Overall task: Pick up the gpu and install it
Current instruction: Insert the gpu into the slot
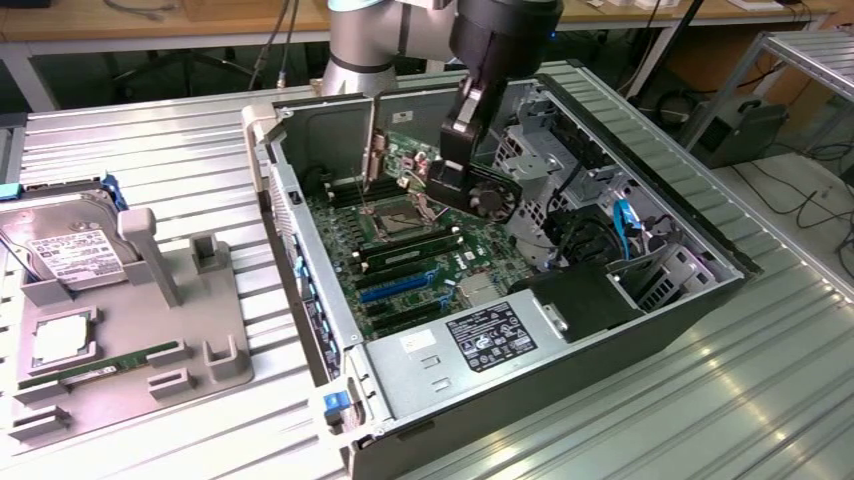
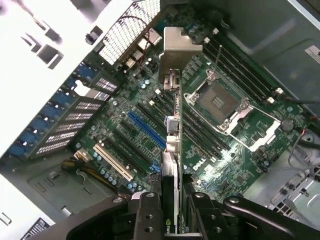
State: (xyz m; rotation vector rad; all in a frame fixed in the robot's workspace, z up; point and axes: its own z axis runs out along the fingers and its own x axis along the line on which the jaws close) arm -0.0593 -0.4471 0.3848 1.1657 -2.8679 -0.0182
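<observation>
Claw (image 2: 171, 202) points downward, clamping gpu (image 2: 173, 135) edge-on above open case's motherboard (image 2: 252, 122).

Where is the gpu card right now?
The gpu is clamped in the gripper, hanging over the motherboard inside the open computer case, near the middle of the exterior view.

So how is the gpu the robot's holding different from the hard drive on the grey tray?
The gpu is clamped in the jaws over the motherboard; the hard drive rests on the grey tray, untouched. The gpu is a thin dark card with a black fan, held on edge; the hard drive is a boxy silver block with a white label. Both are computer parts.
</observation>
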